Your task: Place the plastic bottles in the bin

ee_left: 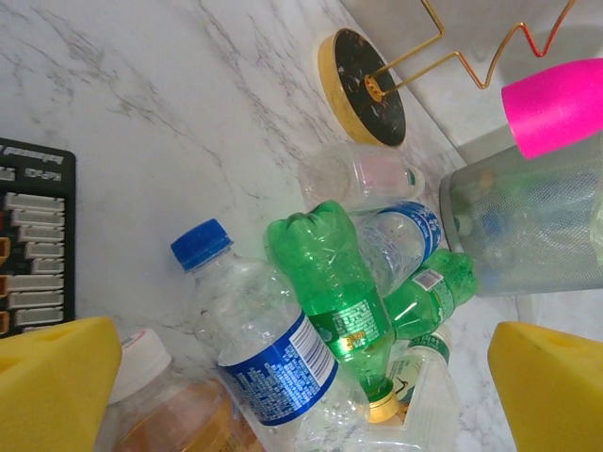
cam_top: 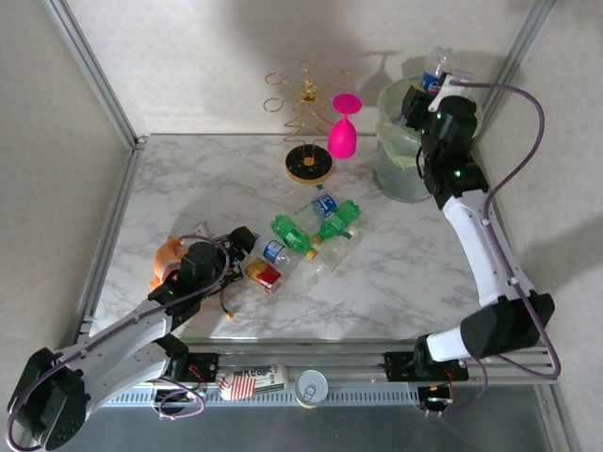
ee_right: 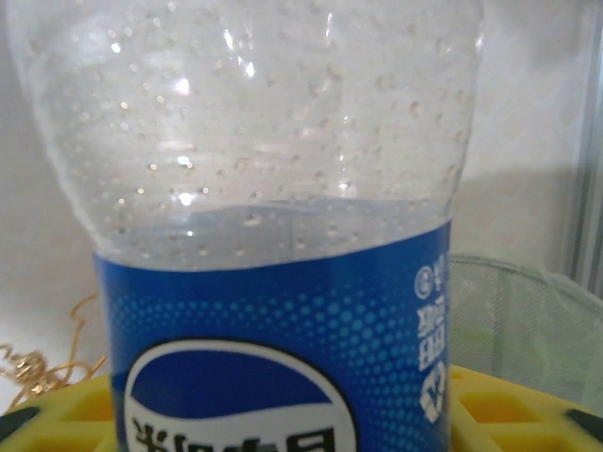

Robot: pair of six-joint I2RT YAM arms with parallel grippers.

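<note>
Blue-label bottle (ee_right: 283, 348) is up in the air, gripped in the right hand (cam_top: 431, 94) over the bin (cam_top: 400, 179). It's clear plastic with droplets all over the inside. The bin's tall, round and grey-green with a pale green bag liner, standing at the counter's far right corner. The rest are in a heap around mid-counter, all lying on their sides: a green bottle (ee_left: 330, 282) beside a clear blue-capped bottle (ee_left: 264, 358), a second green bottle (ee_left: 438, 287) touching the first, a clear blue-banded bottle (ee_left: 400, 235) behind them, an empty clear bottle (ee_left: 363, 174) furthest back — and a white-capped orange bottle (ee_left: 160, 405) at the heap's near-left end.
</note>
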